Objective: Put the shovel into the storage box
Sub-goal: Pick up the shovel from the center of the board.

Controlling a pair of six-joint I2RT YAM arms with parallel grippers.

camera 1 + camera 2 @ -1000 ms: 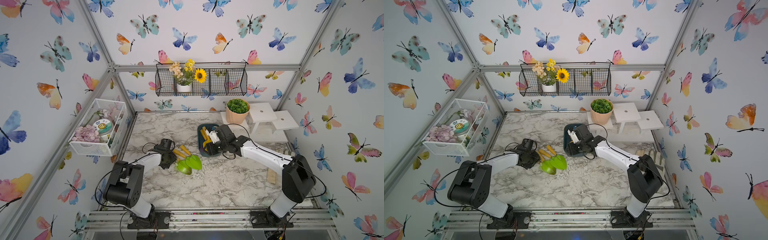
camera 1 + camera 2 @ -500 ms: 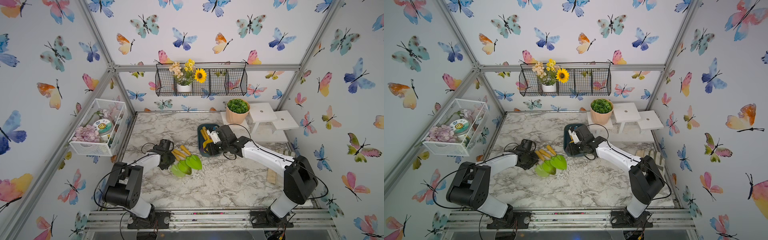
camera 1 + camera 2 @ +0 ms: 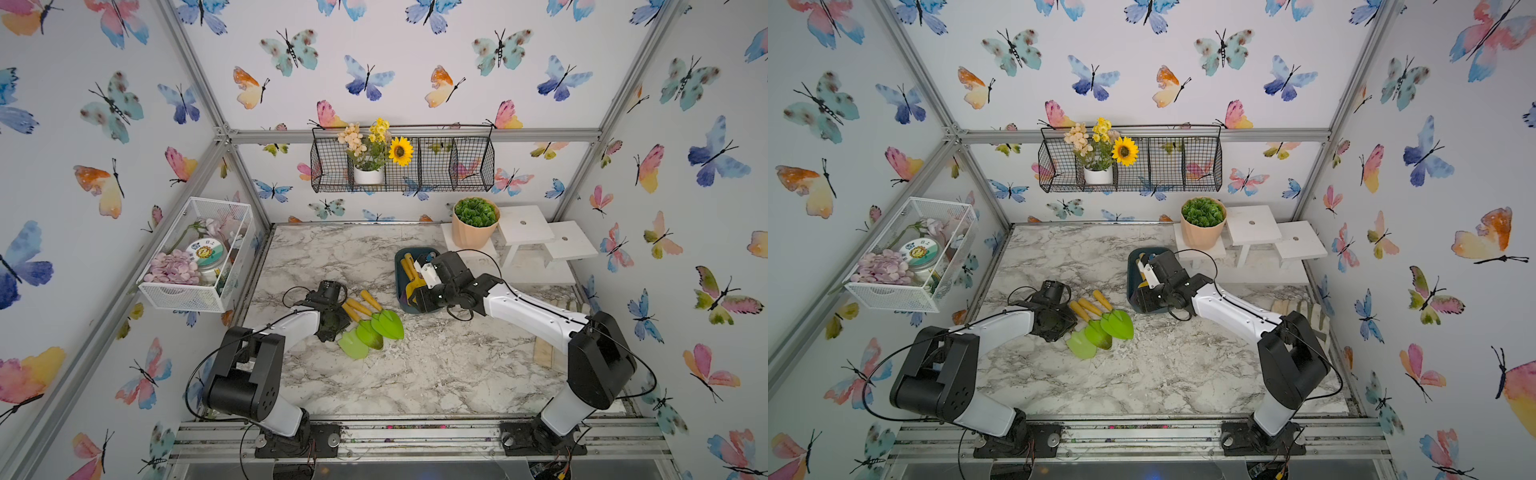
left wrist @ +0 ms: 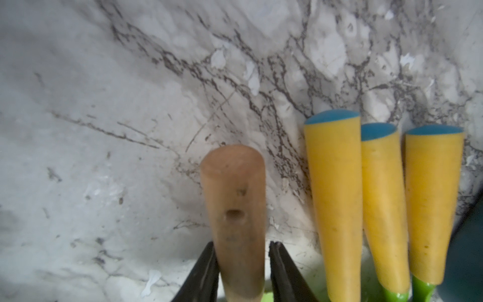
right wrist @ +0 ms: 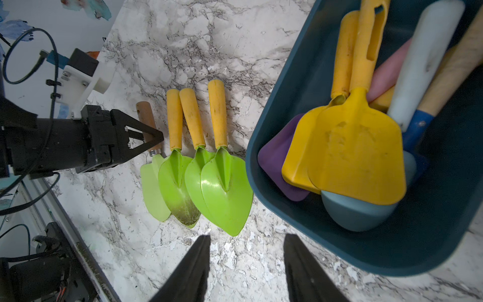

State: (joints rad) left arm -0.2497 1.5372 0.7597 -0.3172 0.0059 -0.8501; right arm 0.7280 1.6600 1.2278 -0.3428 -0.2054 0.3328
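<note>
Lower centre, left wrist view | my left jaws straddle the wooden-handled shovel (image 4: 235, 209), slightly gapped | looks light, stiff, smooth: pinch mid-handle | right jaws spread, empty.

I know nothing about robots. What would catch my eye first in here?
The butterfly wallpaper covers every wall, and a neat row of bright green shovels lies side by side on the marble table. Beside them a teal box holds a heap of shovels in yellow, purple and blue. The left pincer straddles the wooden handle of a paler shovel at the end of the row.
</note>
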